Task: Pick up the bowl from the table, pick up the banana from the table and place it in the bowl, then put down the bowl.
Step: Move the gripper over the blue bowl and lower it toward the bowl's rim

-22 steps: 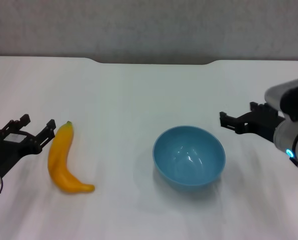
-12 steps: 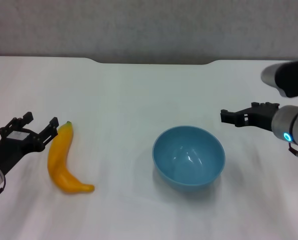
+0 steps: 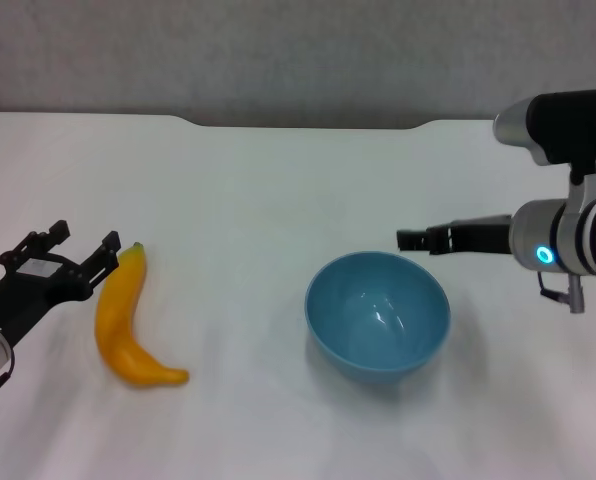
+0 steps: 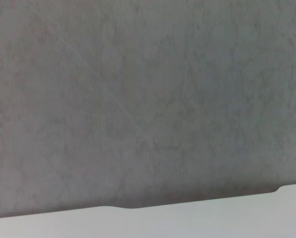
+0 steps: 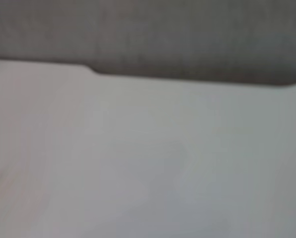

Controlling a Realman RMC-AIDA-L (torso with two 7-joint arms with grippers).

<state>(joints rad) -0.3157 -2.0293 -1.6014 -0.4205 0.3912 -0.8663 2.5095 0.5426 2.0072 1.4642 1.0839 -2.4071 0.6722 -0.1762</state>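
Observation:
The light blue bowl (image 3: 378, 315) stands upright and empty on the white table (image 3: 278, 180), right of centre. The yellow banana (image 3: 126, 325) lies on the table at the left, with its dark stem tip pointing away from me. My left gripper (image 3: 70, 250) is open and empty. It hovers just left of the banana's stem end, with one finger (image 3: 102, 254) close beside the tip. My right gripper (image 3: 418, 240) reaches in from the right, just above and behind the bowl's far rim, and holds nothing. Neither wrist view shows the bowl or the banana.
The table's far edge has a shallow notch (image 3: 303, 125) against a grey wall (image 3: 298, 50). The left wrist view shows the wall (image 4: 148, 99) and a strip of table (image 4: 212, 218). The right wrist view shows bare table (image 5: 163, 163) and the notch (image 5: 187, 79).
My right gripper has moved left to the bowl's far rim and turned edge-on. My left gripper has crept slightly forward beside the banana's stem. Bowl and banana have not moved.

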